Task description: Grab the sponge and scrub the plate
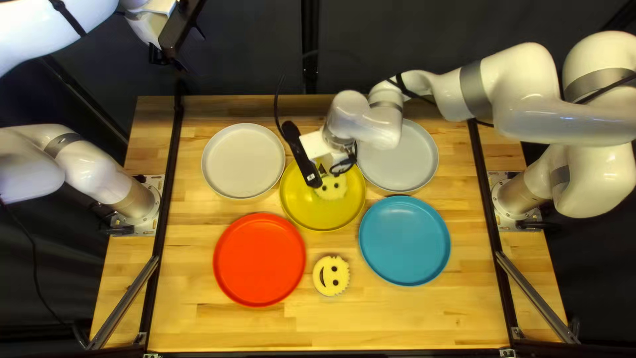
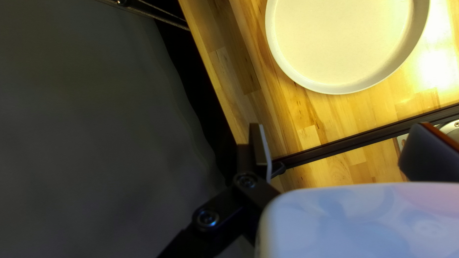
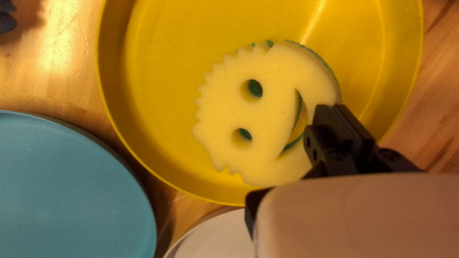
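Raised high at the upper left of the top left view, the left pincer (image 1: 177, 45) is released, its two black fingers (image 2: 260, 149) standing wide apart. Ahead of it in its wrist view lies a pale plate on the counter (image 2: 306, 112), with a black rail (image 2: 344, 141) running nearer the fingers and a dark curtain (image 2: 86, 119) beside the counter's edge.

On the counter, the left grey plate (image 1: 243, 161) sits farther back and the red plate (image 1: 259, 259) nearer the front. Between the two grey plates, and a little closer to the front than either, is the yellow plate (image 1: 311, 213). Over it, the right pincer (image 1: 323, 170) is brought nearly closed and seems to be grasping the sponge (image 3: 272, 107) by the edge beside its smile-shaped slot. That sponge is round and yellow, with two eye holes, a toothed edge and green on its underside.

The second smiling sponge (image 1: 330, 276) lies flat on the counter between the red plate and the blue plate (image 1: 405, 240). Behind the blue one is the right grey plate (image 1: 404, 162), partly hidden by the right arm (image 1: 523, 79).
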`<state>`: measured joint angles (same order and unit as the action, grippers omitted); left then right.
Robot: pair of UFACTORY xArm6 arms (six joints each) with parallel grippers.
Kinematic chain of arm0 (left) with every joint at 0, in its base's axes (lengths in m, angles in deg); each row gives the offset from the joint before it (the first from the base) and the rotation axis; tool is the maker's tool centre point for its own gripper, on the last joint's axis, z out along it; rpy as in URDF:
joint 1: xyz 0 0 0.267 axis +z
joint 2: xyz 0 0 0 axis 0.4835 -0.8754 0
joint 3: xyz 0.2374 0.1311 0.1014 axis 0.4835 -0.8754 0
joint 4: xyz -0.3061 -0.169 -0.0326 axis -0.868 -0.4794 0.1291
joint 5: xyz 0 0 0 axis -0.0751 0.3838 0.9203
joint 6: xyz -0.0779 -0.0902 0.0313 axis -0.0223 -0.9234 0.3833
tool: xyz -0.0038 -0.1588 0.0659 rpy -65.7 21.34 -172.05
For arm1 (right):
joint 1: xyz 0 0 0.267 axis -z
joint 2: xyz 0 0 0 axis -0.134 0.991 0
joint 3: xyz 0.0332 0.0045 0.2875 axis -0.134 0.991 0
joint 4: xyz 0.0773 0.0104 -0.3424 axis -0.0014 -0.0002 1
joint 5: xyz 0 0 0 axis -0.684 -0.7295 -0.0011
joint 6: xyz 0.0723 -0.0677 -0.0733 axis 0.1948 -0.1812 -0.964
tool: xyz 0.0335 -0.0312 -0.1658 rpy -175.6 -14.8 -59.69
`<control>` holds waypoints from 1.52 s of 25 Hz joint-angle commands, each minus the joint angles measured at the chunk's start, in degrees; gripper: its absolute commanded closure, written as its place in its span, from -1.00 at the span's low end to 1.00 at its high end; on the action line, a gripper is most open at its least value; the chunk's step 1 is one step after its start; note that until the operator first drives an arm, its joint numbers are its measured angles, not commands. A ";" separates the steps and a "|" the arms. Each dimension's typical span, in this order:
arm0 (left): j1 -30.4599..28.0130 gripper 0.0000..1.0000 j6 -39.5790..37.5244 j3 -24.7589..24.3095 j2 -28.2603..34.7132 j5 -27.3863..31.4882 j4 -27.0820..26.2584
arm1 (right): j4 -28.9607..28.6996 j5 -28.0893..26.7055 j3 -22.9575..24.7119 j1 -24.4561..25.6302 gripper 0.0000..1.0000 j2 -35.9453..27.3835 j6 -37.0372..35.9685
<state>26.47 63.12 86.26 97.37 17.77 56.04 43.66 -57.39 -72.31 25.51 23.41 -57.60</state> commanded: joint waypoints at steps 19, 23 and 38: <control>0.00 -1.00 0.00 0.00 0.00 0.00 0.00 | 5.75 -3.54 -3.14 11.95 -1.00 1.34 10.02; 0.00 -1.00 0.00 0.00 0.00 0.00 0.00 | 1.34 -7.07 9.26 14.74 -1.00 -12.45 7.06; 0.00 -1.00 0.00 0.00 0.00 0.00 0.00 | 0.17 -30.00 31.13 32.02 -1.00 -53.42 -2.60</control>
<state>26.47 63.12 86.26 97.37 17.77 56.04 43.29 -83.71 -41.23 54.38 -27.55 -57.89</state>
